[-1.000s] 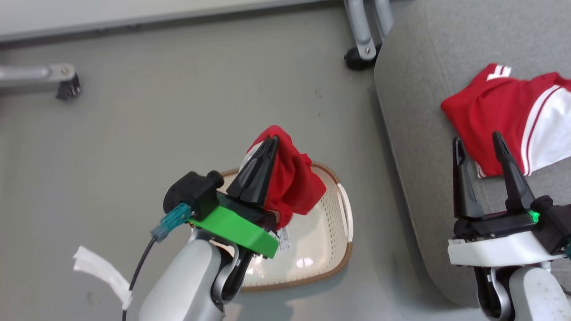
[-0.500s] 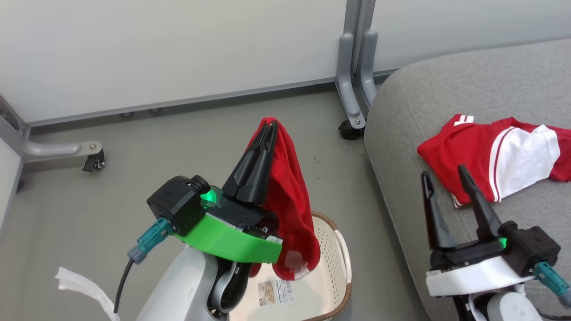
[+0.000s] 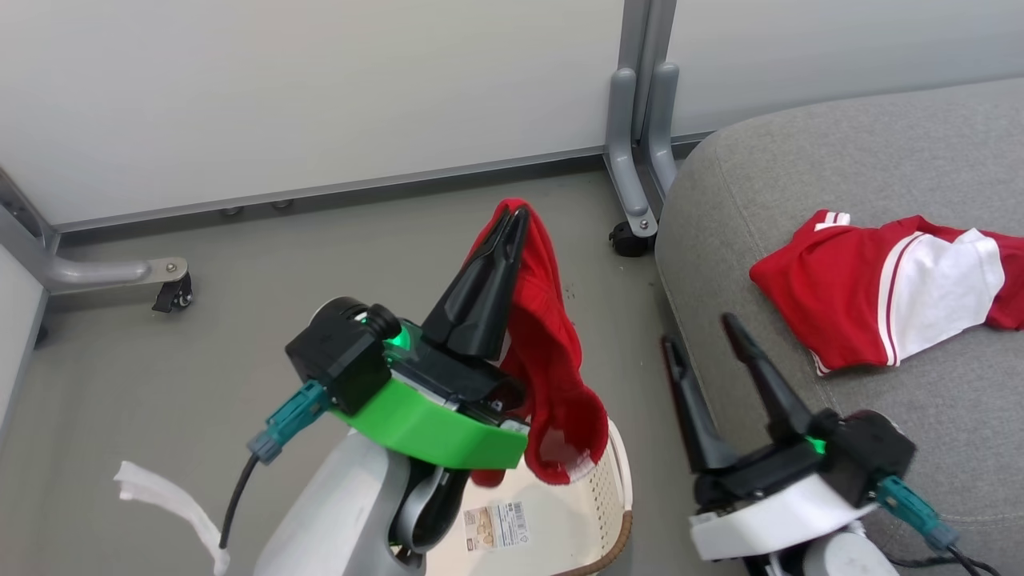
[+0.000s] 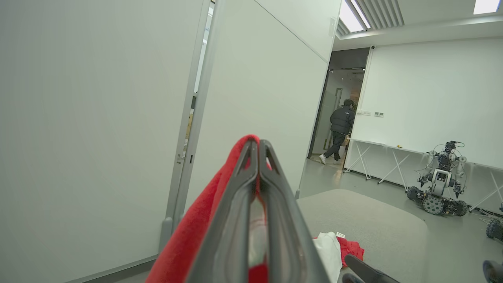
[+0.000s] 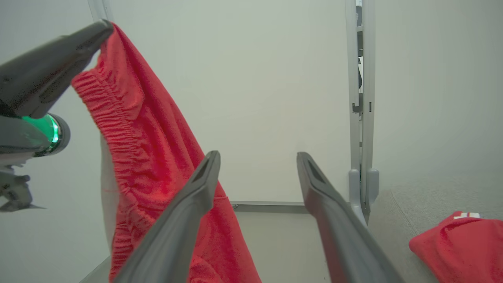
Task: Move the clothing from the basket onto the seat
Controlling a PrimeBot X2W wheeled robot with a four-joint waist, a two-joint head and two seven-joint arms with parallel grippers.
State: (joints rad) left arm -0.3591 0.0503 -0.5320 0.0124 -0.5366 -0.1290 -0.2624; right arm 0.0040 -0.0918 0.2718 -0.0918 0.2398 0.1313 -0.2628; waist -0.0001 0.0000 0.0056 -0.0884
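Dangling from the left gripper [image 3: 514, 216], whose 2 fingers are pinched tight on its gathered edge, the red and white garment [image 3: 552, 360] hangs above the basket [image 3: 618, 480] on the floor. The right gripper [image 3: 698, 332] stands spread wide, holding nothing, just beside the seat [image 3: 800, 184], where the other garment [image 3: 872, 296] lies flat.

No legible txt; sticker [image 3: 496, 526] on basket [image 3: 614, 488] btm has barcode, print too small

First garment [image 3: 552, 360] above the basket [image 3: 614, 480]; second garment [image 3: 840, 296] on the seat [image 3: 800, 160], right.
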